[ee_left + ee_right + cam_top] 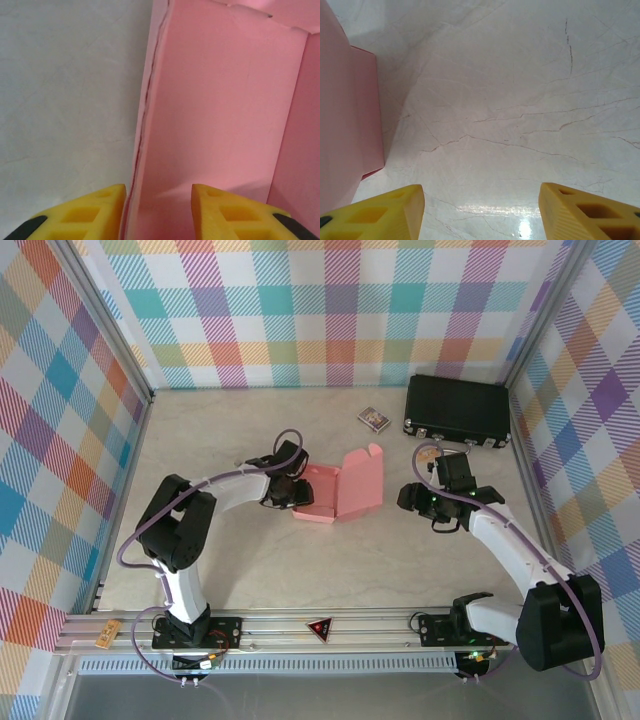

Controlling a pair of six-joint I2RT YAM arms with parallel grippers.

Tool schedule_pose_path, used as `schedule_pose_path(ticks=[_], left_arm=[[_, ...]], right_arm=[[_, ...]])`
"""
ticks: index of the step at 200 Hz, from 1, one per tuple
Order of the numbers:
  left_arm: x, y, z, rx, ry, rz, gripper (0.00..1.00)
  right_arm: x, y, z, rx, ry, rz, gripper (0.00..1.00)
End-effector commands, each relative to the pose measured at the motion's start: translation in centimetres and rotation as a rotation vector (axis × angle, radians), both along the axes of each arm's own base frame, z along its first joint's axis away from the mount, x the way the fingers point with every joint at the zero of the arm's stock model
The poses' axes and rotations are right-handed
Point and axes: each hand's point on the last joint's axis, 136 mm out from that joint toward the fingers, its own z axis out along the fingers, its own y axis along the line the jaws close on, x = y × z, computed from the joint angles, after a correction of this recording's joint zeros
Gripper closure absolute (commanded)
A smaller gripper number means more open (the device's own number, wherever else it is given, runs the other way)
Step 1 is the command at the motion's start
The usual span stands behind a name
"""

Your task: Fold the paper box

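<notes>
Currently the box (340,492) sits near the middle of the table (300,570), tray down, with the lid swung open on its right side. The left gripper (292,490) is at the tray's left edge. Its fingers (80,217) straddle a tray wall, one outside over the table and one inside the tray. The wall lies against the outer finger and a gap separates it from the inner finger, so the jaws are partly open and not clamped. The right gripper (481,189) sits to the right of the box, apart from it, jaws spread wide over bare table. A black case (457,408) lies at the far right, with a card pack (374,418) just left of it.
</notes>
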Motion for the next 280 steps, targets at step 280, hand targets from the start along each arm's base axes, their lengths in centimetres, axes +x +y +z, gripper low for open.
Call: schedule_pose_path(ticks=[280], left_arm=[[-5.7, -7.9, -1.4, -0.401, 0.071, 0.336, 0.54]], right_arm=[[12.2, 3.0, 0.5, -0.026, -0.047, 0.029, 0.4]])
